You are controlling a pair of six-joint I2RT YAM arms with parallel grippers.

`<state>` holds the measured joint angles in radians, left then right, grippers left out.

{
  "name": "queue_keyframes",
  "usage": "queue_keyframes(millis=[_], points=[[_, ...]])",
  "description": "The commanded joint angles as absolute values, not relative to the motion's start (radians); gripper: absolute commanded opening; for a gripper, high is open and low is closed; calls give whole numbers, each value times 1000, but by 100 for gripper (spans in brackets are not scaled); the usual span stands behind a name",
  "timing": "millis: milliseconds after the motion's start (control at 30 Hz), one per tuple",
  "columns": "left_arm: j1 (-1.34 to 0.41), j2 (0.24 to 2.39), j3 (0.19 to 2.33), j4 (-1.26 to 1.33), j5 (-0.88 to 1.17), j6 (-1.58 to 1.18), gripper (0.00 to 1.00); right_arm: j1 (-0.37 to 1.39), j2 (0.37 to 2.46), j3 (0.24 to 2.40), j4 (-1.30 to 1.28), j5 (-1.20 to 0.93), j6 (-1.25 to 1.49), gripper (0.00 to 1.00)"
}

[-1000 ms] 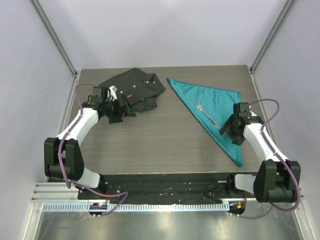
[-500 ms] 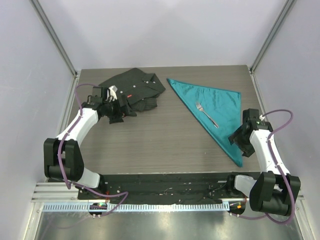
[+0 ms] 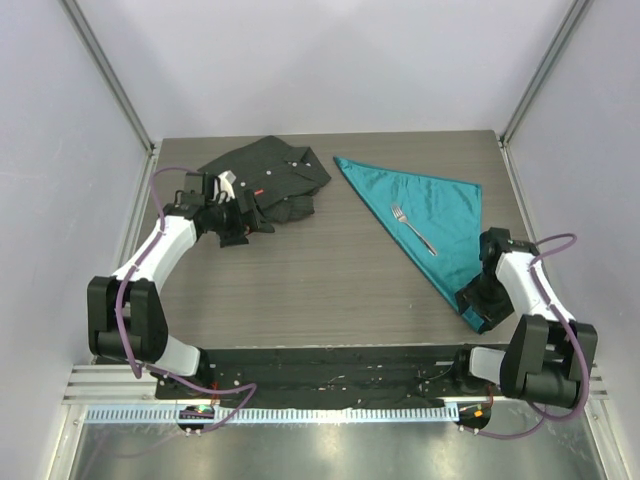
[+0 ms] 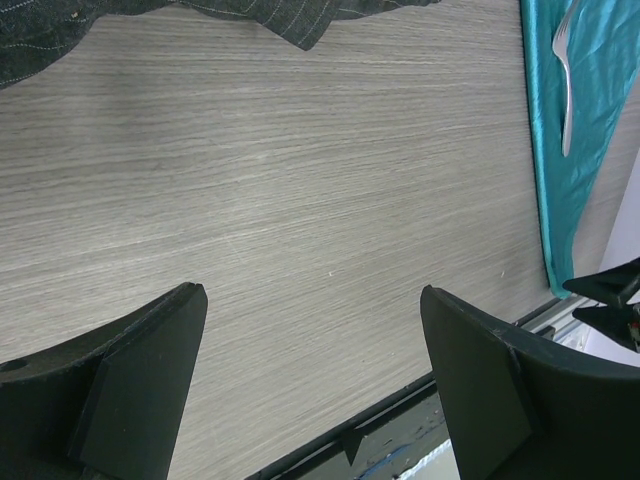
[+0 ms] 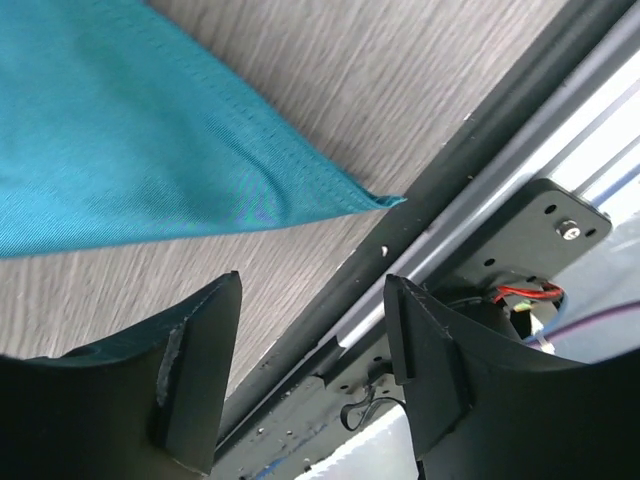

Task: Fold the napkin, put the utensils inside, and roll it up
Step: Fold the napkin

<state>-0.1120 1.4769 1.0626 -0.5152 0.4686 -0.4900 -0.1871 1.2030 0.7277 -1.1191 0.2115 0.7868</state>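
Observation:
The teal napkin lies folded into a triangle on the right half of the table, one tip pointing at the near edge. A thin silver fork rests on it, lying diagonally. My right gripper hovers over the napkin's near tip; in the right wrist view its jaws stand open and empty, with the napkin tip just ahead of them. My left gripper is open over bare wood, next to the black shirt. The left wrist view shows the napkin and fork far off.
A black buttoned shirt lies crumpled at the back left, its hem showing in the left wrist view. The table's dark front rail runs right under the right gripper. Frame posts stand at the back corners.
My right arm has drawn back toward the near edge, moving its gripper from beside the fork to the napkin's near tip. The left arm, napkin and fork have not moved.

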Motion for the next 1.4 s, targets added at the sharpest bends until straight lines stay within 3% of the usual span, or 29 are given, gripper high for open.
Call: queue_keyframes(millis=[0, 900, 1100, 1367], points=[[-115, 1459, 1101, -515, 491, -488, 94, -207, 1287, 787, -1137, 255, 802, 63], [-117, 1505, 1117, -529, 512, -486, 93, -212, 1417, 796, -1081, 345, 821, 62], [-117, 1506, 1120, -531, 509, -482, 93, -212, 1442, 804, -1078, 350, 801, 53], [-115, 1512, 1121, -534, 512, -483, 93, -212, 1430, 798, -1062, 351, 767, 34]])
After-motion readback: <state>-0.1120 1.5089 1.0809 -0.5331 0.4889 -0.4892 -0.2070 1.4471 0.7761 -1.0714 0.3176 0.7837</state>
